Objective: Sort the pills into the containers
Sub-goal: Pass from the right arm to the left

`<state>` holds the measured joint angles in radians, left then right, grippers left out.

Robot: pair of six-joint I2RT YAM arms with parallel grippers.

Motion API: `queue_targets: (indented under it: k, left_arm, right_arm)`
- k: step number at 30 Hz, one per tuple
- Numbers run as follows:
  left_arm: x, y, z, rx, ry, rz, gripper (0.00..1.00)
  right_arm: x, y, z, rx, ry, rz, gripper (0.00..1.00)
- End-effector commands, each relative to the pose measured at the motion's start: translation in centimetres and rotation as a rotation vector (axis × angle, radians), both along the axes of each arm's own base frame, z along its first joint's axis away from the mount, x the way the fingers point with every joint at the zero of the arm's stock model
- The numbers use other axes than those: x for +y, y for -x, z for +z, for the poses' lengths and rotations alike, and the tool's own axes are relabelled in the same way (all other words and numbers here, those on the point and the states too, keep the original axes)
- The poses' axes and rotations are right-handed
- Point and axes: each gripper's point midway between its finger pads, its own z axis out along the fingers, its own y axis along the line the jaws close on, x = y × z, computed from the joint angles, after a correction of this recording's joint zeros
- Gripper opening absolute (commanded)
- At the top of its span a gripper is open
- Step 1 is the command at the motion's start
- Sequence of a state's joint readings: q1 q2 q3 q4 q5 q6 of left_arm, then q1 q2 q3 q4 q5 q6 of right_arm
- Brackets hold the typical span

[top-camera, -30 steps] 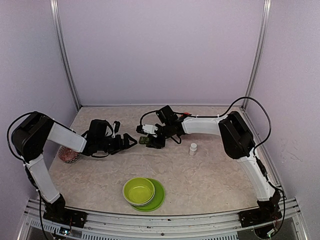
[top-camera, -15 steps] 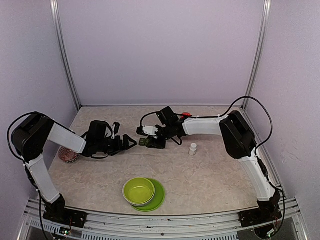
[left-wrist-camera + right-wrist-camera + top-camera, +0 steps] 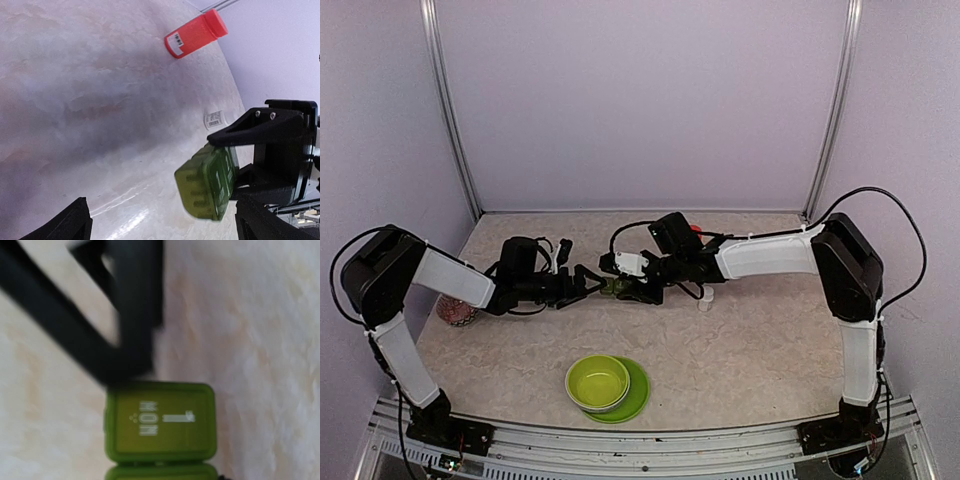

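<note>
Containers (image 3: 206, 182): green strip box, glossy plastic, ribbed on the side. It is clamped between the black fingers of the right gripper (image 3: 628, 288), mid-table toward the back. One square lid (image 3: 161, 422) is seen closed in the right wrist view, marked MON in pale letters, with the edge of a second compartment just below it; the view is blurred. Whether the box touches the surface cannot be told.

Left gripper (image 3: 592, 284) is spread wide, nothing held, its tips just beside the free end of the box and facing the right gripper.

Orange-red bottle (image 3: 195, 34) is standing upright near the back edge, well apart from the box. Small white bottle (image 3: 705, 298) is half hidden behind the right arm. Lime-green bowl (image 3: 598, 381) is set on a plate (image 3: 638, 393) near the front edge.

Table (image 3: 740, 350) is beige, marbled and slightly shiny. It is closed in by pale lilac walls (image 3: 640, 100) on three sides, with metal posts (image 3: 450, 110) at the back corners. Open surface is seen at front right and front left of the bowl.
</note>
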<state>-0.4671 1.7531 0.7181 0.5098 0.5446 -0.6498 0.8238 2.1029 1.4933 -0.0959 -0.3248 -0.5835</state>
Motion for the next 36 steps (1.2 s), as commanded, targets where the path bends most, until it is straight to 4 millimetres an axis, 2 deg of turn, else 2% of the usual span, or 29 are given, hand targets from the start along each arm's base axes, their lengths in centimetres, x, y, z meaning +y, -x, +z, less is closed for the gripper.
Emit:
queue_targets:
  k: [1,6,11,13,20,25,30,34,36]
  left_arm:
    - [-2.7,-0.1,4.6,-0.084,0.093,-0.088,0.95]
    - [-3.7,0.3,6.2,-0.083,0.152,-0.136,0.84]
    - [-3.9,0.9,6.8,-0.075,0.193,-0.148,0.72]
    - [-4.0,1.2,6.9,-0.070,0.201,-0.154,0.64]
    - [-3.9,1.6,7.5,-0.071,0.211,-0.157,0.55]
    - [-3.9,1.7,7.2,-0.061,0.208,-0.158,0.54]
    - [-4.0,1.7,7.0,-0.055,0.215,-0.167,0.41]
    - [-4.2,1.7,7.0,-0.052,0.227,-0.170,0.24]
    - [-4.3,1.7,7.1,-0.046,0.238,-0.174,0.18]
  right_arm:
    - [1.1,1.5,3.8,-0.090,-0.075,-0.004,0.38]
    - [1.1,2.8,5.5,-0.130,-0.108,-0.015,0.39]
    - [0.7,2.7,6.0,-0.156,-0.111,-0.052,0.39]
    - [0.6,2.6,6.1,-0.164,-0.109,-0.059,0.39]
    - [0.4,2.2,5.7,-0.191,-0.088,-0.087,0.39]
    - [0.3,2.1,5.9,-0.202,-0.092,-0.095,0.39]
    - [0.3,2.0,6.2,-0.211,-0.100,-0.098,0.39]
    - [0.3,2.2,6.3,-0.213,-0.104,-0.094,0.39]
    - [0.4,2.3,6.3,-0.217,-0.103,-0.095,0.39]
